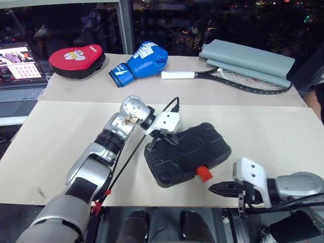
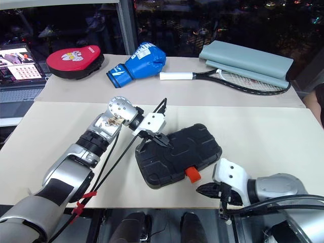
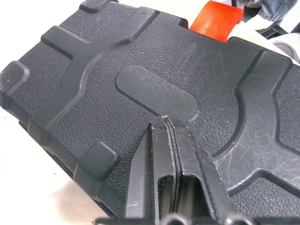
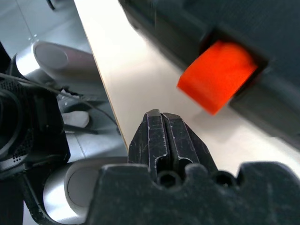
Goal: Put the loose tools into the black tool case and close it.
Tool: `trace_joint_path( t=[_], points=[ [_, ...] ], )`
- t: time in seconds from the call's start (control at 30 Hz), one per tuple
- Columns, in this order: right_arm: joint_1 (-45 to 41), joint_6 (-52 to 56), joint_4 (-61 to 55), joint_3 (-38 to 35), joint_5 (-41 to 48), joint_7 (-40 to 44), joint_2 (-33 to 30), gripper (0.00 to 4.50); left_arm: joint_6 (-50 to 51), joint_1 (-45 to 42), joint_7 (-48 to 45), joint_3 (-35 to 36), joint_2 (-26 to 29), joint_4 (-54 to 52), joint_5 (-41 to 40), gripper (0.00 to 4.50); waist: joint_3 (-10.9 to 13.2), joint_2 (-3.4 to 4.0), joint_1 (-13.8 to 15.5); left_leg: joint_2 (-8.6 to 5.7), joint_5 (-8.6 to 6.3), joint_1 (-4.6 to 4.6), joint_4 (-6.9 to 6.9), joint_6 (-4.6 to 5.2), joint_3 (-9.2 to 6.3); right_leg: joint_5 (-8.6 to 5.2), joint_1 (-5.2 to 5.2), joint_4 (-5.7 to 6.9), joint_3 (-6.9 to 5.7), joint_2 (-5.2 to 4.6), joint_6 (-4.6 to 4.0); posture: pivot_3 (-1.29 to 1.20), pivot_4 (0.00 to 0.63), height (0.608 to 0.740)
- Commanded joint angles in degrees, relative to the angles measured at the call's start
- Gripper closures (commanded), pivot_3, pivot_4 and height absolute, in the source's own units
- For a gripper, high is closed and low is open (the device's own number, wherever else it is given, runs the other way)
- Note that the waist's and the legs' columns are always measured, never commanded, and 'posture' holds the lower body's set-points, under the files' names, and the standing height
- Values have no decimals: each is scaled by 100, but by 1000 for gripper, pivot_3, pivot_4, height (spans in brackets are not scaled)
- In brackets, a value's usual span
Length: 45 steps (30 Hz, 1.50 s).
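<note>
on tabletop centre: black tool case shut. left pincer pressed together, tips on lid. right pincer pressed together, at 5 o'clock of orange latch.

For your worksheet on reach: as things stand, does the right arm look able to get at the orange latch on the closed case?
Probably yes: the right tool, shut, sits just beside the orange latch of the black tool case, nothing between.

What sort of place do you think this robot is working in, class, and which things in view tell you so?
Probably an indoor lab or demo room at night, not a workshop. Two plain tables stand against dark windows showing city lights, a laptop sits to one side, and mixed props lie about: a boxing glove and a racket.
</note>
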Motion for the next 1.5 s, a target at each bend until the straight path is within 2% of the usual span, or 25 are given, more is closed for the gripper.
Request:
trace_joint_path(
  t=[0.03, 0.3, 0.67, 1.0, 1.5],
  points=[
    [-319, 158, -69, -276, 385, 55, -103, 4500, -12, 40, -15, -115, -62, 69, 167, 4436, 0, 0, -6, 1, 0, 0, 0, 0, 0, 0, 0, -1, 0, 0, 0, 0, 150, 736],
    [-443, 88, 218, -270, 387, 97, -234, 4500, -92, -2, -2, -85, -90, 179, 236, 4436, 0, 0, 7, 1, 0, -2, 0, 0, 1, 0, 1, -5, 1, 0, 0, 0, 150, 736],
    [-568, -131, 479, 335, 24, -123, 45, 4500, -152, -50, -3, -45, -90, 274, 278, 4436, 0, 0, -2, 1, 0, -1, 0, 0, 1, 1, 0, -3, 1, 0, 0, 0, 150, 736],
    [-671, 78, 318, -78, 574, 23, -45, 4500, -205, -29, 2, -47, -67, 284, 318, 4436, 0, 0, -12, 2, 0, 1, 1, 0, 1, 1, 1, -2, 1, 0, 0, 0, 150, 736],
    [-783, -201, 694, 604, 2, -146, 139, 4500, -198, -20, -19, -55, -44, 219, 340, 4436, 0, 0, -29, 2, 0, 1, 1, 0, 1, 1, 1, -2, 1, 0, 0, 0, 150, 736]
  ],
)
